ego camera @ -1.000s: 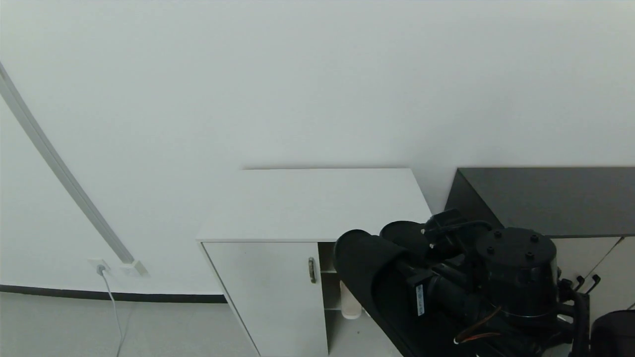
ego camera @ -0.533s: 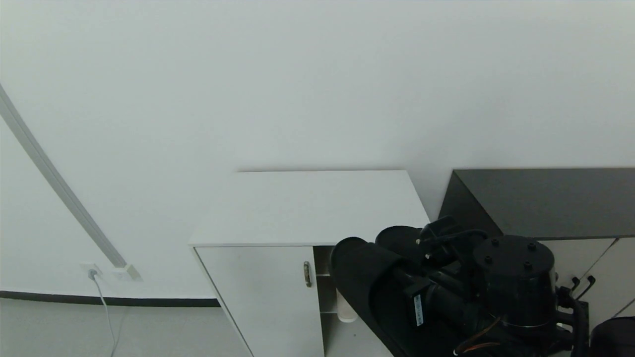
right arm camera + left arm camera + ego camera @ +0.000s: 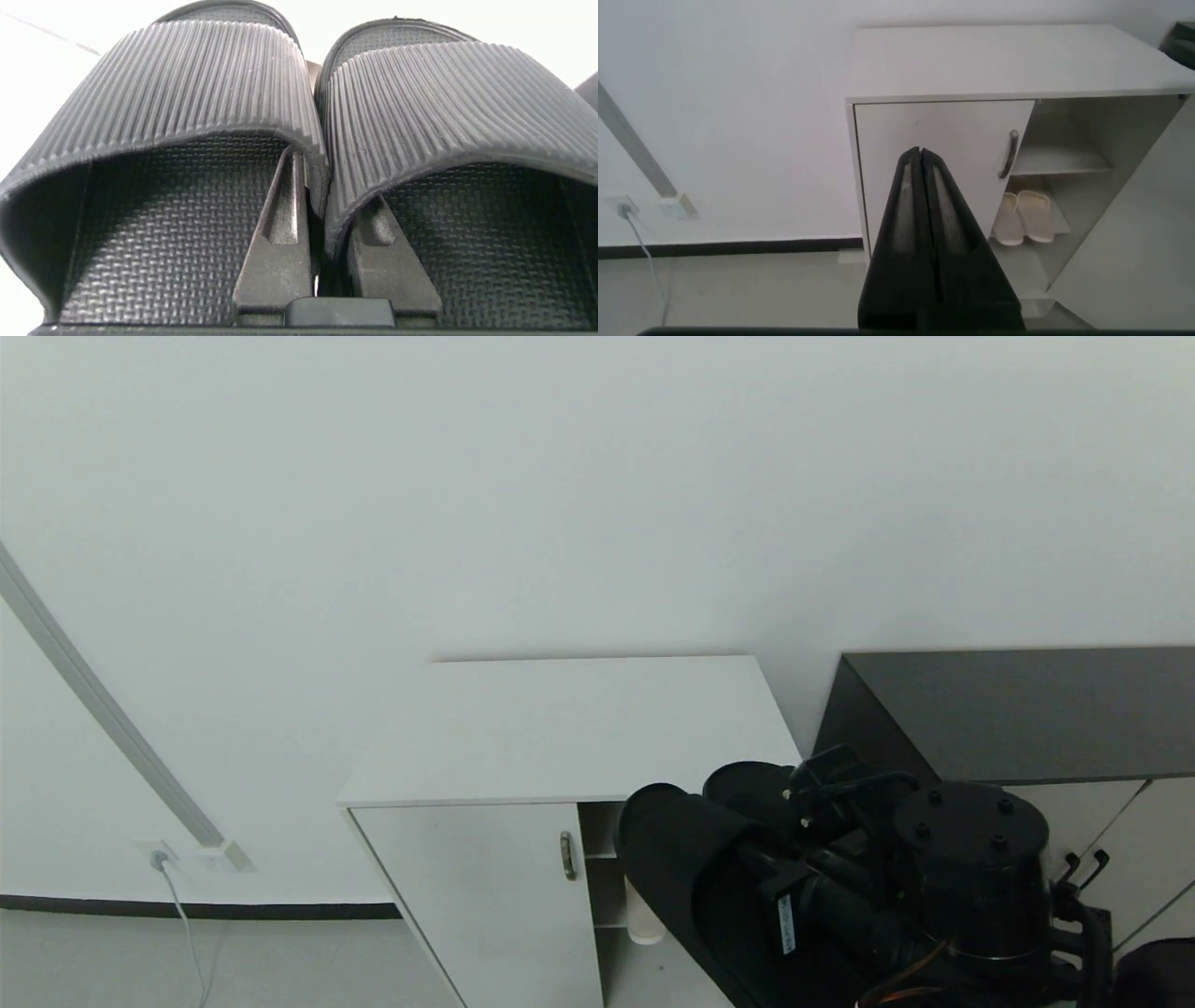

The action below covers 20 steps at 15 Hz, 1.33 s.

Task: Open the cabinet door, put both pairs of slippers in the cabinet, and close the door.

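The white cabinet point(image 3: 579, 728) stands against the wall with its left door point(image 3: 476, 896) closed and its right half open. In the left wrist view the right door point(image 3: 1139, 233) is swung out, and a beige pair of slippers point(image 3: 1027, 217) lies on a lower shelf inside. One beige slipper point(image 3: 642, 924) also peeks out in the head view. My right gripper point(image 3: 327, 201) is shut on the black pair of slippers point(image 3: 206, 93), pinching their adjoining sides. It holds them point(image 3: 691, 849) just before the open compartment. My left gripper point(image 3: 920, 151) is shut, holds nothing and points at the closed door.
A dark-topped cabinet point(image 3: 1008, 709) stands right beside the white one. A metal handle point(image 3: 566, 855) sits at the closed door's edge. Left of the cabinet, a wall socket point(image 3: 154, 854) with a hanging cable and a slanted conduit point(image 3: 93, 709) mark the wall above bare floor.
The whole head picture has shifted, so the cabinet sits further left in it. The right gripper still holds the black slippers in about the same place before the cabinet.
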{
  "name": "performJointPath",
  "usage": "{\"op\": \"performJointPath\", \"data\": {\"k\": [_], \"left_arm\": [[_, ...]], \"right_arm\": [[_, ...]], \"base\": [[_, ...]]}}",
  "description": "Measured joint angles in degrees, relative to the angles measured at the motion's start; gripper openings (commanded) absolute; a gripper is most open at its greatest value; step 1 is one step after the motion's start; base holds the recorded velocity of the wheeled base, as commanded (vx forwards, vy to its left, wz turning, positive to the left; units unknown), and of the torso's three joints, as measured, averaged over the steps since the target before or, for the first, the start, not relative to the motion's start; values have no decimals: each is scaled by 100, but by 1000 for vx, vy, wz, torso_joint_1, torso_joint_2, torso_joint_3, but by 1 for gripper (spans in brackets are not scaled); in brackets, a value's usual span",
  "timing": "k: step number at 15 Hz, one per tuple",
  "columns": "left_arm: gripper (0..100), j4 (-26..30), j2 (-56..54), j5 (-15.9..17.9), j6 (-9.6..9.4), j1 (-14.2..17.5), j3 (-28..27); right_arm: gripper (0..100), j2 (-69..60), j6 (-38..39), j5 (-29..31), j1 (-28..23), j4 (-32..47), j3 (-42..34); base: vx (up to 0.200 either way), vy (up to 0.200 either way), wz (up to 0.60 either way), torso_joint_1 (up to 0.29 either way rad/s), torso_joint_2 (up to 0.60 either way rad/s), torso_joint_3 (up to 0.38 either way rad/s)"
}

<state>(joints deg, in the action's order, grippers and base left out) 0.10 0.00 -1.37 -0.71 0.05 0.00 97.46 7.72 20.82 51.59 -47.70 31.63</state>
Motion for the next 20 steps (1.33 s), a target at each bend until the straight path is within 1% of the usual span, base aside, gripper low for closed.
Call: {"op": "performJointPath", "data": {"k": [5, 20], "left_arm": [[0, 0, 0, -9, 9, 2, 0], [0, 0, 0, -9, 9, -2, 0]], "right_arm": [[0, -6, 2, 0, 66, -9, -33], [0, -11, -15, 0, 202, -41, -156]], "base": [[0, 0, 0, 0, 0, 0], [0, 0, 0, -154, 355, 194]]}}
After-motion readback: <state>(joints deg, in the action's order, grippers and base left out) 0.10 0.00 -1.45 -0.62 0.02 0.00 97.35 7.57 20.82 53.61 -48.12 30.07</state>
